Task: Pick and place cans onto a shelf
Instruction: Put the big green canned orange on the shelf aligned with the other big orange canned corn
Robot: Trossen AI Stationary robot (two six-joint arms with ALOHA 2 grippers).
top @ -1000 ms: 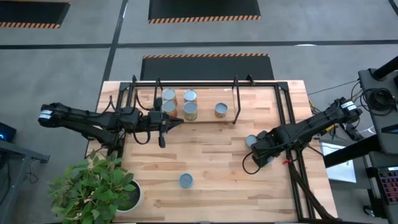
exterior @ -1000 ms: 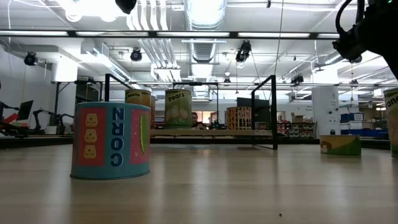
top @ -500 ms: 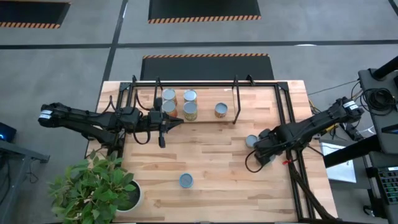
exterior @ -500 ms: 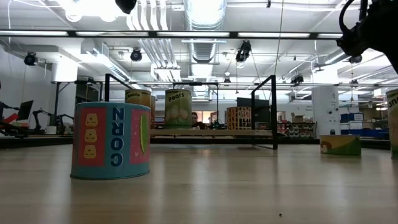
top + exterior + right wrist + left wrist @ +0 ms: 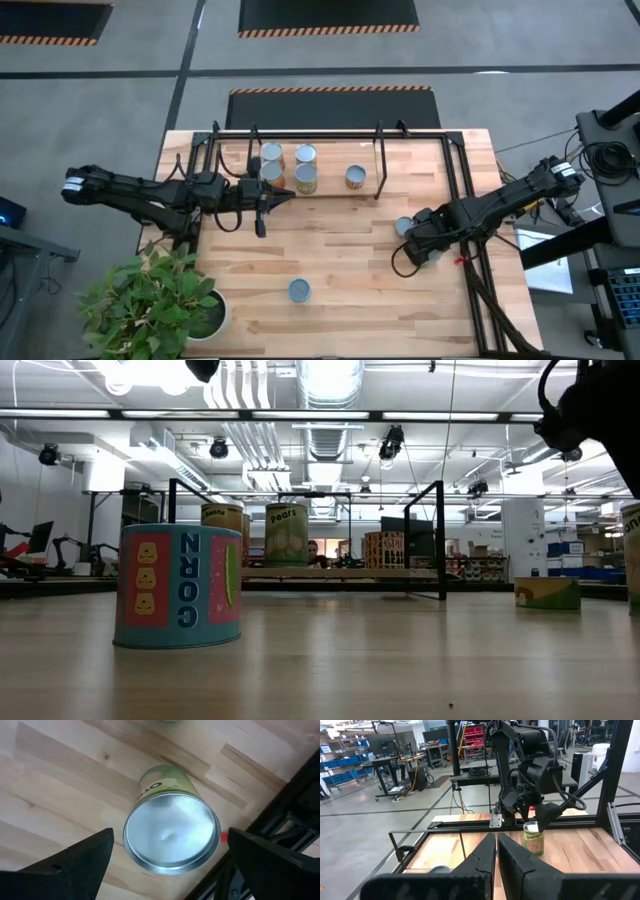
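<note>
Right claw [image 5: 167,852] hangs wide open directly above an upright can [image 5: 171,836] on the surface [image 5: 340,260], gripping nothing; left claw [image 5: 496,851], fully closed and empty, waits near the shelf [image 5: 330,190].

The high view looks straight down from well above on the whole pale wooden plank table [image 5: 340,270] and both dark arms. The low view sits at tabletop level, facing level across the boards into the workshop, closest to a blue and pink "CORN" tin [image 5: 179,586]. The left wrist view faces across the table toward the far right arm and the green-labelled silver-topped tin [image 5: 534,838]; the right wrist view looks steeply down, very near, on that same tin [image 5: 171,831].
</note>
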